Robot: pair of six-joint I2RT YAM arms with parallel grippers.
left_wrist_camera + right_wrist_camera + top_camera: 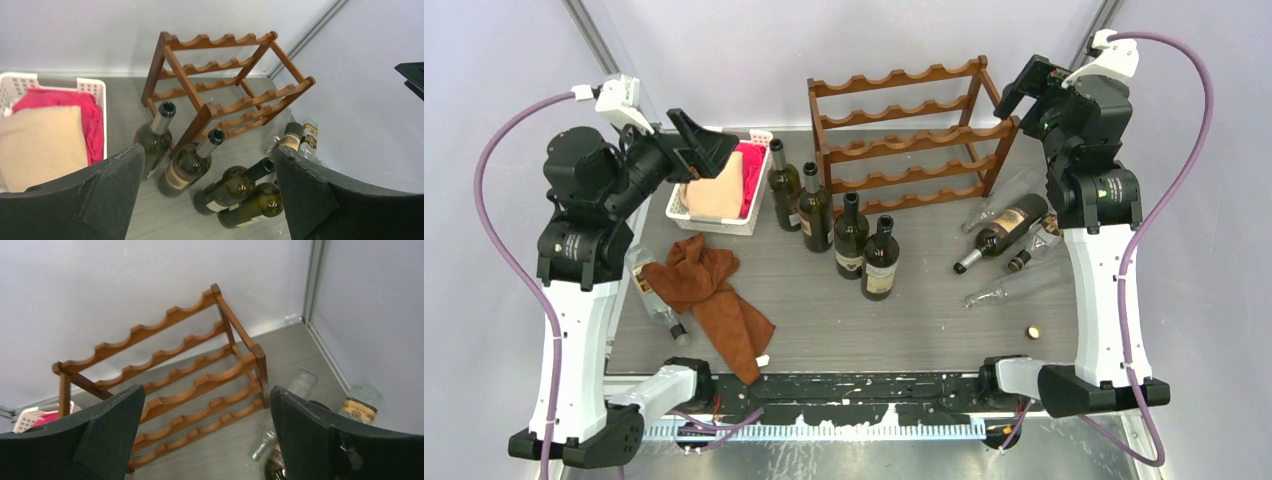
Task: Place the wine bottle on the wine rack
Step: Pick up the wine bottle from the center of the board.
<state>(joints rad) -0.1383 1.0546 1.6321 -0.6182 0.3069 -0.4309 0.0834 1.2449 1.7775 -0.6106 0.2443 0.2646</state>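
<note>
The dark reddish-brown wine rack (902, 128) stands empty at the back of the table; it also shows as the rack (240, 102) and the rack (210, 380) in the wrist views. Several dark wine bottles stand upright in front of it, the nearest bottle (881, 260) at mid-table. Another wine bottle (1006, 229) lies on its side by the right arm. My left gripper (704, 148) (207, 152) hangs open above the basket, holding nothing. The right gripper (1021, 95) (206, 390) is open and empty too, raised beside the rack's right end.
A white plastic basket (757, 180) with red and tan cloths sits at the back left. A brown cloth (714, 290) and a clear bottle (661, 310) lie at the front left. Clear glass bottles (1002, 291) and a cap (1031, 331) lie at the right.
</note>
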